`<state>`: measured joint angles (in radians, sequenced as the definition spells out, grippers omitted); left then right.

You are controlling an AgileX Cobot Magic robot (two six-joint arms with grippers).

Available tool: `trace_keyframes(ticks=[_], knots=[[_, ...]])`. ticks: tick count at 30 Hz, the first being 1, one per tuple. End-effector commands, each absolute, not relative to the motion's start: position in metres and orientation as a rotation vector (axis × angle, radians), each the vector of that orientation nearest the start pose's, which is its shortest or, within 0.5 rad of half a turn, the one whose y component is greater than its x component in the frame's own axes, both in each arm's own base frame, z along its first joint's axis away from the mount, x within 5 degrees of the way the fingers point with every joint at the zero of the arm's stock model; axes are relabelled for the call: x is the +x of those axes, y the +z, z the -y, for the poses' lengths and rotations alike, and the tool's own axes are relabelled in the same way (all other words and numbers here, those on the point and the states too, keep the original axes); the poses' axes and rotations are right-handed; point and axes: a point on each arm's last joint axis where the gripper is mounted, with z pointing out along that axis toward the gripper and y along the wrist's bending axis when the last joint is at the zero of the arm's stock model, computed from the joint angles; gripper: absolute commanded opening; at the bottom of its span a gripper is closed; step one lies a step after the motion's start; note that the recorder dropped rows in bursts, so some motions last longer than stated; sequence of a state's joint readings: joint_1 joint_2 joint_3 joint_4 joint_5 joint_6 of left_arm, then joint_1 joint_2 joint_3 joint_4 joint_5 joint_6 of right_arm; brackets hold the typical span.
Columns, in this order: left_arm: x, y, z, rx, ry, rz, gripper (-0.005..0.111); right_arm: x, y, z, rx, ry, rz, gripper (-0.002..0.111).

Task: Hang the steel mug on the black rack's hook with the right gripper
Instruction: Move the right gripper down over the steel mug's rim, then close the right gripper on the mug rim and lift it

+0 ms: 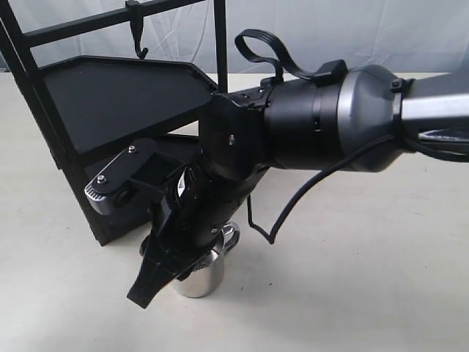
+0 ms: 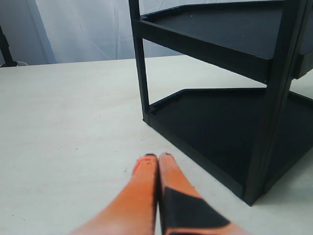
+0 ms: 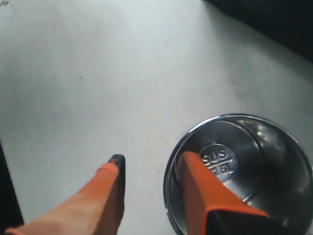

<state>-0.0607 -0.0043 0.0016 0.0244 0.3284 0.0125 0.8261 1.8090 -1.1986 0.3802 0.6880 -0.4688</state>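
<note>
Two orange fingers of the bulky black right gripper stand apart, gripping nothing yet, one inside and one outside the small shiny steel mug on the table. Closing squarely on that wall seems wise. Tall black rack, small hook above.

L gripper: two orange fingers pressed together, no gap, tips well above the pale table. One finger has a black patch near its base. Black rack sits at approx 1–3 o'clock from the tips, near but not touching. Its lower tray rests on the table, upper tray above it, thin square posts at the corners. Nothing on either tray. Pale curtain behind, at 11–12 o'clock.
</note>
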Motion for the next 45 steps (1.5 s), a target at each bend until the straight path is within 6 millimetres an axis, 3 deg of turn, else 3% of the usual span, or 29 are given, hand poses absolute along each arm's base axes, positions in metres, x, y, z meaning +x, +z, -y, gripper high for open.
trace_keyframes(ticks=[1,19,22,23,24,27,30,33,38,45], knots=[[0.054,0.185,0.003,0.082,-0.012,-1.796,0.000,0.238,0.198,-0.285,-1.417,0.442,-2.387,0.037],[0.054,0.185,0.003,0.082,-0.012,-1.796,0.000,0.246,0.157,-0.289,-1.437,0.362,-2.466,0.036],[0.054,0.185,0.003,0.082,-0.012,-1.796,0.000,0.246,0.156,-0.288,-1.448,0.351,-2.465,0.023],[0.054,0.185,0.003,0.082,-0.012,-1.796,0.000,0.246,0.156,-0.288,-1.451,0.348,-2.463,0.015],[0.054,0.185,0.003,0.082,-0.012,-1.796,0.000,0.246,0.156,-0.288,-1.452,0.348,-2.465,-0.001],[0.054,0.185,0.003,0.082,-0.012,-1.796,0.000,0.243,0.158,-0.286,-1.470,0.349,-2.490,0.000],[0.054,0.185,0.003,0.082,-0.012,-1.796,0.000,0.238,0.182,-0.281,-1.519,0.361,-2.423,0.000],[0.054,0.185,0.003,0.082,-0.012,-1.796,0.000,0.231,0.227,-0.277,-1.526,0.412,-2.235,0.000],[0.054,0.185,0.003,0.082,-0.012,-1.796,0.000,0.216,0.278,-0.269,-1.495,0.522,-2.038,0.000],[0.054,0.185,0.003,0.082,-0.012,-1.796,0.000,0.174,0.321,-0.248,-1.580,0.731,-1.800,0.000]])
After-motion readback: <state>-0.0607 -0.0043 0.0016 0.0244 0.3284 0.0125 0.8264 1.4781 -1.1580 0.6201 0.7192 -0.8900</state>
